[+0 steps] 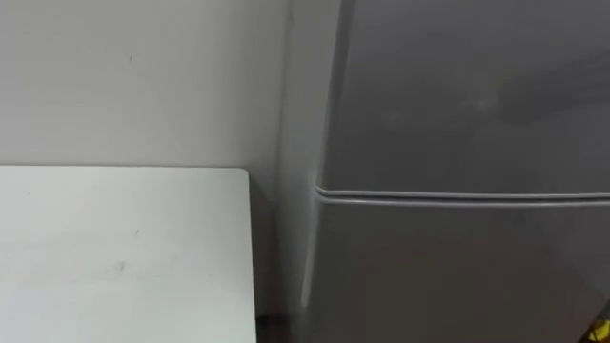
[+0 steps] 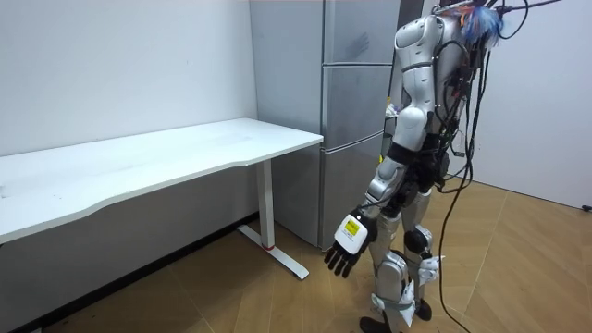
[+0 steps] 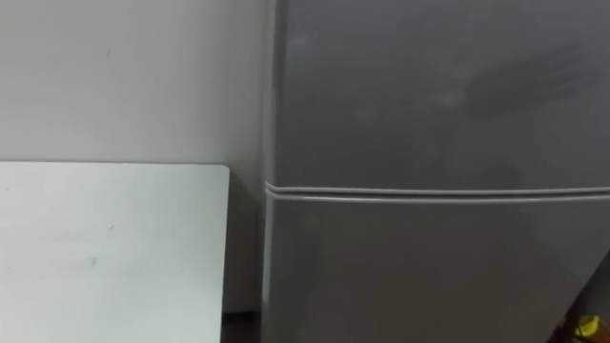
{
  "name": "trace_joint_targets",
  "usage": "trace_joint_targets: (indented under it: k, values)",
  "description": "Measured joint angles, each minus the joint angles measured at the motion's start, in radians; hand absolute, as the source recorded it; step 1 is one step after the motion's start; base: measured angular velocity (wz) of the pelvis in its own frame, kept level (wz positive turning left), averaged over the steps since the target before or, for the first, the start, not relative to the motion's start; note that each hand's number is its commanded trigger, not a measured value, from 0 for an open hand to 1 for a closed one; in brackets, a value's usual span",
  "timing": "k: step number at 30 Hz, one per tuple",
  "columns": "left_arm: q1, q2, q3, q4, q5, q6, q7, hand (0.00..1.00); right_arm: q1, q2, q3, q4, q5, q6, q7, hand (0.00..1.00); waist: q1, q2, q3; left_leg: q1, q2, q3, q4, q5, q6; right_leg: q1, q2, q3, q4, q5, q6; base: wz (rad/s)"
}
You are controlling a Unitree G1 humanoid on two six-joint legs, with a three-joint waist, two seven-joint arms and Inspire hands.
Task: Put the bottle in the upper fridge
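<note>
Fridge (image 1: 457, 238), right of frame: grey, smooth metal, both doors shut, rounded seam between; table (image 1: 124, 248), lower left: white, flat, matte; my left hand (image 2: 344, 250), room view's lower centre: fingers loose, empty; bottle: place untold, perhaps the yellow speck (image 3: 586, 328), lower right corner; I judged it light, rigid, slippery, best gripped mid-body.

A long white table (image 2: 185, 148) stands against a plain white wall (image 2: 111, 65) on wood-plank floor (image 2: 527, 268)
</note>
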Motion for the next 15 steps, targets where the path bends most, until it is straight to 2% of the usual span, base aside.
trace_joint_targets:
  k: [6, 11, 13, 15]
  values:
    - [-0.002, -0.002, 0.001, -0.002, -0.004, 0.004, 0.024, 0.00, 0.068, 0.003, -0.010, 0.069, 0.102, 0.001, -0.032, 0.00, -0.008, 0.022, -0.0040, 0.001, 0.000, 0.001, -0.001, 0.000, 0.000, 0.003, 0.000, 0.001, 0.000, 0.000, 0.000, 0.02]
    - [0.001, -0.005, 0.001, -0.010, -0.004, 0.009, 0.032, 0.00, 0.145, 0.061, -0.011, 0.148, 0.142, 0.003, -0.060, 0.00, -0.008, 0.027, -0.0014, -0.001, 0.000, 0.000, -0.002, 0.000, -0.001, 0.004, 0.000, -0.003, 0.001, 0.000, 0.000, 0.01]
    - [-0.006, -0.019, -0.002, -0.010, -0.021, 0.010, 0.053, 0.00, 0.173, 0.097, -0.006, 0.193, 0.143, 0.002, -0.076, 0.00, -0.008, 0.034, 0.0023, -0.002, 0.000, -0.001, 0.001, -0.001, 0.001, 0.002, -0.002, 0.001, 0.003, 0.000, 0.000, 0.00]
    - [-0.015, -0.027, -0.024, -0.010, -0.041, 0.011, 0.062, 0.00, 0.212, 0.107, 0.018, 0.237, 0.178, 0.003, -0.085, 0.00, -0.004, 0.040, 0.0026, -0.005, 0.000, -0.003, 0.002, -0.002, 0.002, 0.001, -0.004, -0.001, 0.002, -0.001, 0.001, 0.00]
